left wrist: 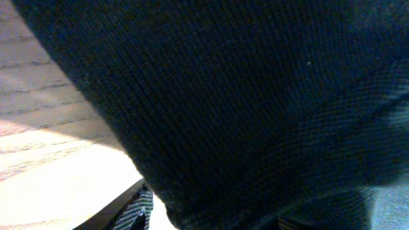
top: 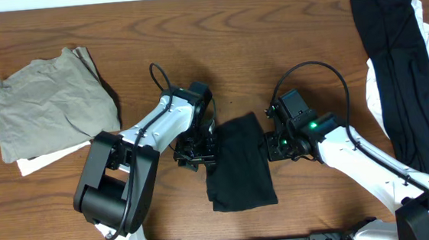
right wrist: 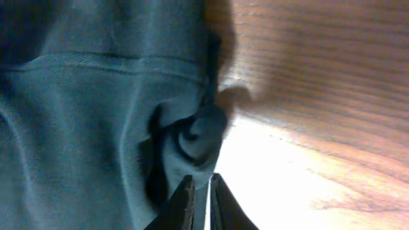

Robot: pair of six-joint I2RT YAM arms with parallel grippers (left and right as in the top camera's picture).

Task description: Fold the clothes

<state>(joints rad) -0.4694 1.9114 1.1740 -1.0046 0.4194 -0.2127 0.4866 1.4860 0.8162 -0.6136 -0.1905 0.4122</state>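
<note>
Far left: olive-grey garment (top: 48,98), rumpled, lying on a white piece (top: 45,158); well apart from both grippers.
Left arm: in from the near edge, bent toward centre, wrist low.
Left gripper (top: 200,153): at the left edge of the black garment (top: 239,164); wrist view filled with dark knit, spread not discernible.
Black garment: folded to a narrow rectangle, flat at centre, between the grippers.
Right gripper (right wrist: 201,191): fingers pressed almost together, tips at a bunched twist on the cloth's right edge.
Right arm: in from lower right, low.
Far right: long black piece (top: 398,67) draped over white cloth (top: 424,30).
Room: wood table (top: 192,30) showing beyond the folded garment.
</note>
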